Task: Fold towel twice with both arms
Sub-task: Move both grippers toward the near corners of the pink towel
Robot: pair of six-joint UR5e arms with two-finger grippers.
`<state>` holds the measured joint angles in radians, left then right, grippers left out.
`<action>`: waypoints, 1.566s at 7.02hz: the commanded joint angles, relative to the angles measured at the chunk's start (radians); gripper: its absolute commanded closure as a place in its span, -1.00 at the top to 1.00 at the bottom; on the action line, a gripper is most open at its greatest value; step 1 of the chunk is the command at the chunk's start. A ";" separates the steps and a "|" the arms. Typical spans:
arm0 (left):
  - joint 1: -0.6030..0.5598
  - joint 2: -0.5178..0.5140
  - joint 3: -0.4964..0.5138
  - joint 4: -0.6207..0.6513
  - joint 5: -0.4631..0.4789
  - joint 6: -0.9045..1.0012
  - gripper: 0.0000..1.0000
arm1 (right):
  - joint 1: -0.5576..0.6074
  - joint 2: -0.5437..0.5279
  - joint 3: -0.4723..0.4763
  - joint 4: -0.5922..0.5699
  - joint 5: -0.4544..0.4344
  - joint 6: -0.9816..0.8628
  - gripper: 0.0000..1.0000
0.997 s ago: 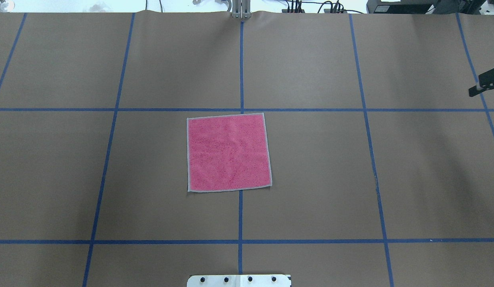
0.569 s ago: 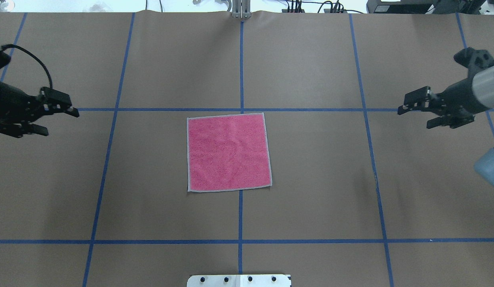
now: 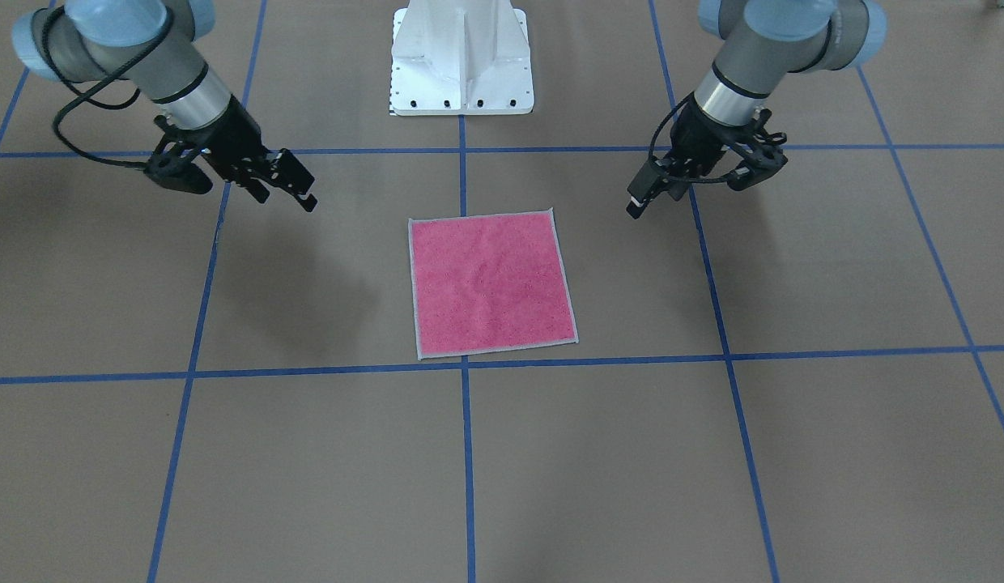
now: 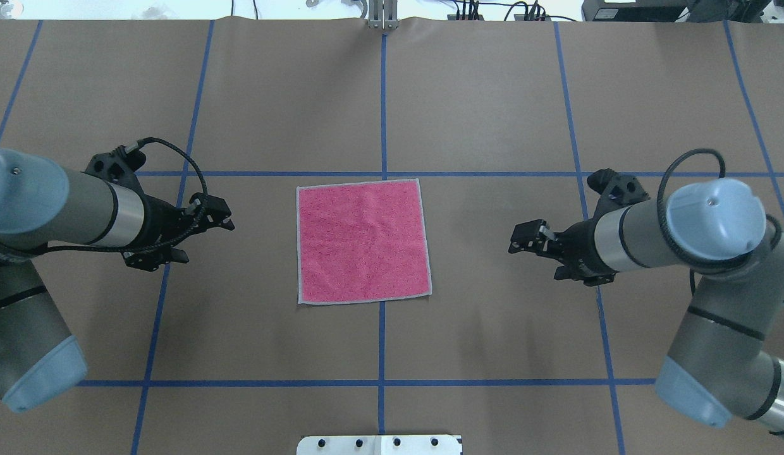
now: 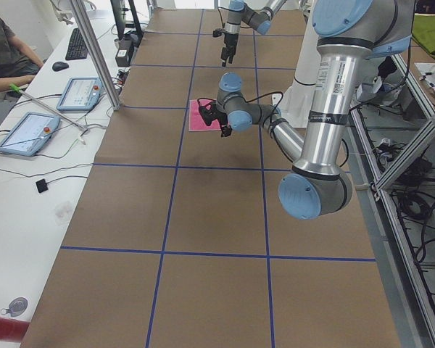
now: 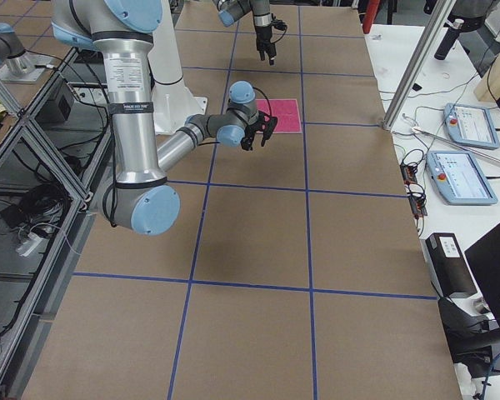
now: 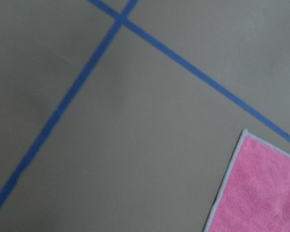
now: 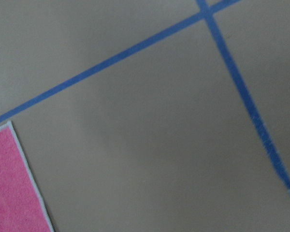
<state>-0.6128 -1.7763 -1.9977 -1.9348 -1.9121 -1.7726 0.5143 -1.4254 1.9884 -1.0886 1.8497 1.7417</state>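
The towel (image 4: 363, 240) lies flat and unfolded at the table's middle, pink face up, with a light grey border. It also shows in the front-facing view (image 3: 490, 283). My left gripper (image 4: 207, 240) hovers open to the left of the towel, apart from it and pointing at it. My right gripper (image 4: 535, 261) hovers open to the right of the towel, also apart from it. In the front-facing view the left gripper (image 3: 652, 198) is on the right and the right gripper (image 3: 283, 197) on the left. Each wrist view shows one towel corner (image 7: 261, 193) (image 8: 9, 183) and no fingers.
The table is covered in brown paper with a grid of blue tape lines (image 4: 382, 174). The white base pedestal (image 3: 461, 57) stands at the robot's edge. A side bench with tablets (image 5: 80, 93) and an operator (image 5: 3, 51) runs along the far edge.
Both arms have swung in from the table's outer sides toward the towel and now flank it. The towel has not moved.
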 commanded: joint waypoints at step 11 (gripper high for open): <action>0.153 -0.126 0.011 0.122 0.128 -0.068 1.00 | -0.152 0.353 -0.255 -0.234 -0.161 0.179 0.61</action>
<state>-0.4598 -1.9034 -1.9866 -1.8136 -1.7841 -1.8408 0.3658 -1.0717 1.7416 -1.3223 1.6877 1.9144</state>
